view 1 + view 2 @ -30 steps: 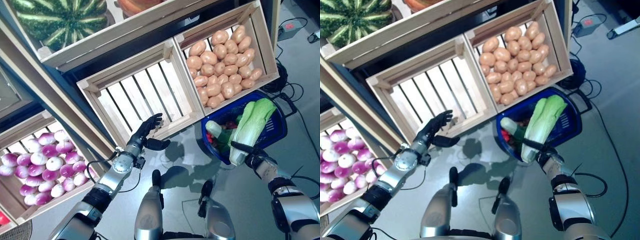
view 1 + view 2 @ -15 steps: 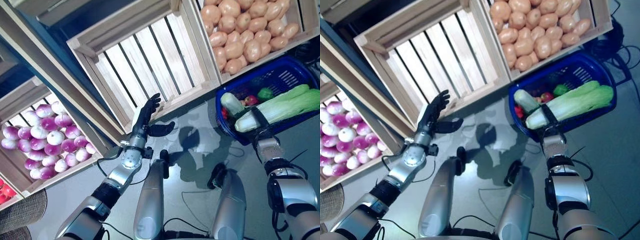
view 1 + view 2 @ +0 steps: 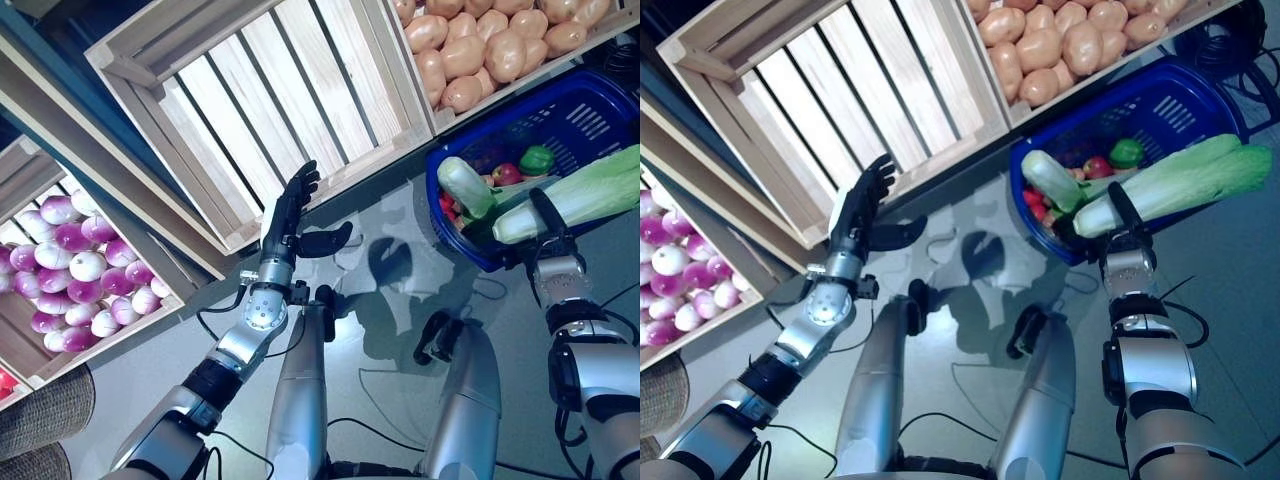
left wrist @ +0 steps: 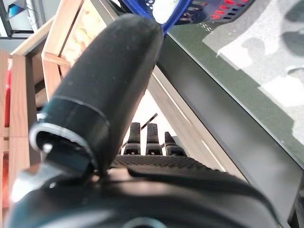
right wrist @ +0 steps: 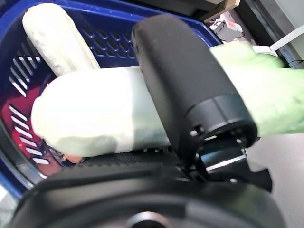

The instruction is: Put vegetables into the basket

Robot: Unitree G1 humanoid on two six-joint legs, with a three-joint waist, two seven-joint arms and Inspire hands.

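My right hand (image 3: 548,222) is shut on a long pale-green cabbage (image 3: 585,195), held lying across the near rim of the blue basket (image 3: 566,110) on the floor; the thumb wraps over it in the right wrist view (image 5: 185,80). The cabbage (image 5: 95,116) has its white stem end over the basket. In the basket lie a pale white-green vegetable (image 3: 465,186), a green pepper (image 3: 537,159) and red vegetables (image 3: 507,174). My left hand (image 3: 285,215) is open, fingers straight, in front of the slatted wooden crate (image 3: 255,95).
A crate of potatoes (image 3: 480,50) stands just behind the basket. A crate of purple-white turnips (image 3: 70,270) is at the left. Grey floor lies between the stand and me.
The camera has tilted down and the picture has shifted. My right hand has turned the cabbage from upright to lying flat over the basket. The left hand stays open.
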